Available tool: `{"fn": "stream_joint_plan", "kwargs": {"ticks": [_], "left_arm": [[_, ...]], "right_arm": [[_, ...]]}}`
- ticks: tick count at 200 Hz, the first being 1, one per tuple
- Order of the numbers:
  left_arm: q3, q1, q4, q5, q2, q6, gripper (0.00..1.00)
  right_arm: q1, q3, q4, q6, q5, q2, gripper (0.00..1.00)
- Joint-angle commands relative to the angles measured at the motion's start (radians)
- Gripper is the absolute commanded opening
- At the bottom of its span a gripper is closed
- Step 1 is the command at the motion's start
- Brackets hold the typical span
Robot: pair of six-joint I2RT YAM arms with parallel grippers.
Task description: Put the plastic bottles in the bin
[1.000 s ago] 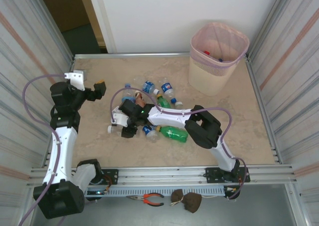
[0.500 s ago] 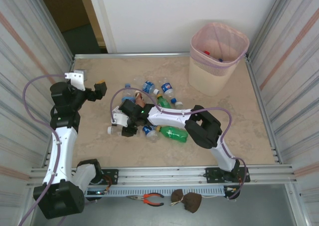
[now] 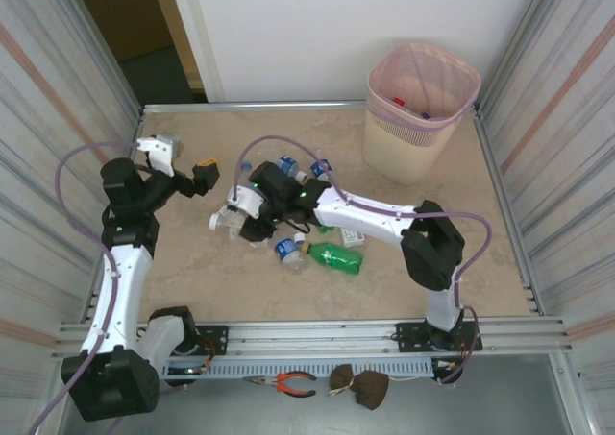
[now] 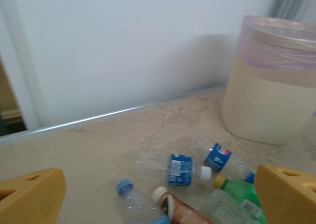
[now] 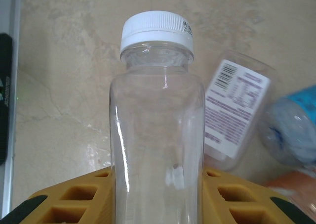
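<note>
Being clamped around its body by the right gripper [image 5: 157, 180], a clear white-capped bottle [image 5: 157, 100] is held well left of the bin [image 3: 408, 152], ready for carrying there; the left gripper [image 3: 204, 175] is held wide open and empty, farther from the bin.

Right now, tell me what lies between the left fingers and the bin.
Loose plastic bottles lie between the left fingers and the bin, as the left wrist view shows.

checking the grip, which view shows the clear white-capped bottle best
Right wrist: the clear bottle sits large and sharp between the right gripper's yellow fingers, white cap in view. Top external shows the same bottle tiny at that gripper.
</note>
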Motion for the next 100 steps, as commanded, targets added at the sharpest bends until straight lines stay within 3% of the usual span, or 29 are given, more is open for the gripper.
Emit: {"fn": "stream_joint_plan", "kwargs": {"ticks": [1, 46, 100], "left_arm": [[-0.025, -0.028, 0.094, 0.141, -0.025, 0.006, 0.99], [-0.029, -0.109, 0.09, 0.264, -0.025, 0.07, 0.99], [-0.042, -0.215, 0.105, 0.304, -0.018, 0.098, 0.99]], "right_arm": [[-0.055, -0.055, -0.007, 0.106, -0.028, -0.077, 0.35], [-0.204, -0.18, -0.006, 0.239, -0.015, -0.227, 0.35], [-0.392, -0.233, -0.054, 0.344, -0.023, -0.431, 0.37]]}}
